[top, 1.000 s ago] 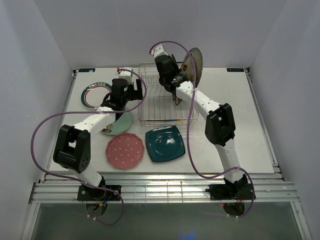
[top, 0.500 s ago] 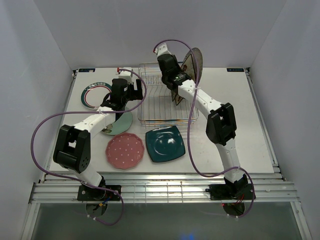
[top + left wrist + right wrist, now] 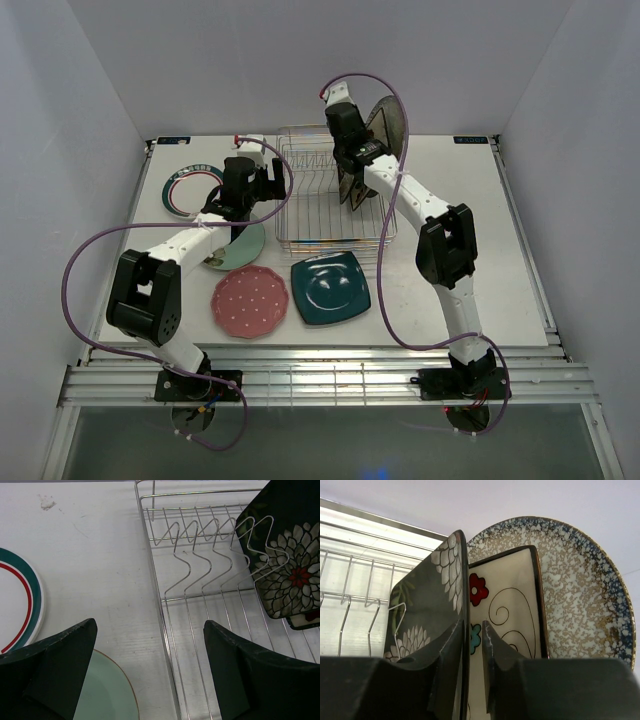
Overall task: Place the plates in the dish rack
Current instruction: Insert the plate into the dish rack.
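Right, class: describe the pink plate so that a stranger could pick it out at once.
Find the silver wire dish rack in the middle of the white table. Two plates lie flat just in front of it, nearer the arms' bases; the pink plate is the left one, beside the teal square plate. It alone is pink, scalloped and dotted.

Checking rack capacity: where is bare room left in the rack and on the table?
The dish rack's slots are free between its left rail and the black floral plate. The table right of it is bare. Crowded: left and front, with white teal-rimmed, mint, pink and teal plates.
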